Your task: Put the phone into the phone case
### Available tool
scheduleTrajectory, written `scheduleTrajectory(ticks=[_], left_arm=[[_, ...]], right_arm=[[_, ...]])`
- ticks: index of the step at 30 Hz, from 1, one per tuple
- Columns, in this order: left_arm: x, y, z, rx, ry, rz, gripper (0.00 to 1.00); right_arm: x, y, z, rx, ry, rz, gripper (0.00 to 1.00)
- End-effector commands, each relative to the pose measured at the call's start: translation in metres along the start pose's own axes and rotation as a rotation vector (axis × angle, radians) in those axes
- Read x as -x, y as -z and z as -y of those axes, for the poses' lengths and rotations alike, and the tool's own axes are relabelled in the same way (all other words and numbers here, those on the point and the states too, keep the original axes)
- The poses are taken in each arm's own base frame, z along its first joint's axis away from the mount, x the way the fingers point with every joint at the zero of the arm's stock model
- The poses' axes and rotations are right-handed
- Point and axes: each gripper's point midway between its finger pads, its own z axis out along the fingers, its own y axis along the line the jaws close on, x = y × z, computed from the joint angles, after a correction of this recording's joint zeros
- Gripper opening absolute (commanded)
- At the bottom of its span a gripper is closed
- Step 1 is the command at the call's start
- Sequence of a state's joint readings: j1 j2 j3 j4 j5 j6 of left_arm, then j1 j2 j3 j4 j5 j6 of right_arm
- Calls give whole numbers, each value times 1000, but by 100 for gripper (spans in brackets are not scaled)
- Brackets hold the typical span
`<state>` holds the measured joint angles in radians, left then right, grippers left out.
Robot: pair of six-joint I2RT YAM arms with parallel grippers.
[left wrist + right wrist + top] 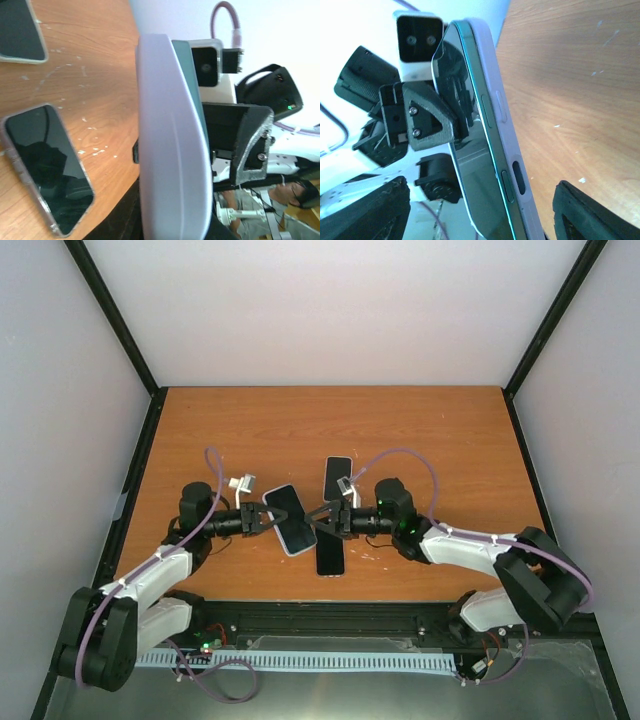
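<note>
The phone [290, 518] is held between the arms, apparently off the table [450, 440], lying in the lavender phone case [165, 150]. Both are pinched together by the left gripper [262, 520], while the right gripper [325, 517] is spread wide, fingers [590, 212] either side of the phone's end, touching nothing. Its teal edge shows proud of the case lip, so seating is prob. incomplete: the free end should be pressed in squarely w/ the left grip kept firm, and the two other phones [331, 555] below avoided.
</note>
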<state>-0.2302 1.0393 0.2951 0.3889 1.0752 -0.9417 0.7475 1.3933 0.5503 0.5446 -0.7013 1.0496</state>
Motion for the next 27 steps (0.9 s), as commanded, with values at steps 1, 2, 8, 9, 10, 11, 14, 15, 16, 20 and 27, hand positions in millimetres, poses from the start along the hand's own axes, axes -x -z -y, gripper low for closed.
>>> scheduleTrajectory(ticks=[1,2,8,9,10,11,14,15,16,20,27], left_arm=[[6,0,59,-171,-187,-47,16],[4,-1,64,-186,-196,-55,16],[0,-4,87,-243,-252,-90,16],[0,-4,89,-248,-256,-92,17],[-1,-4,91,-252,-258,-93,17],[-1,-4,91,-254,-260,-92,17],[-1,-4,91,-248,-253,-92,17],[0,-4,89,-241,-249,-89,17],[0,-4,88,-236,-246,-86,17],[2,-6,79,-208,-219,-69,25],[6,-6,78,-186,-200,-44,39]], right_arm=[[-12,9,-24,99,15,-37,80],[-13,11,-30,114,18,-40,81],[-19,14,-57,219,36,-65,77],[-20,15,-62,245,37,-66,73],[-21,17,-66,270,36,-69,68],[-21,19,-71,296,41,-67,63],[-22,25,-80,348,45,-56,48],[-22,27,-81,355,43,-50,42],[-22,28,-82,359,45,-45,37],[-22,29,-80,341,55,-29,16],[-18,30,-78,279,72,1,3]])
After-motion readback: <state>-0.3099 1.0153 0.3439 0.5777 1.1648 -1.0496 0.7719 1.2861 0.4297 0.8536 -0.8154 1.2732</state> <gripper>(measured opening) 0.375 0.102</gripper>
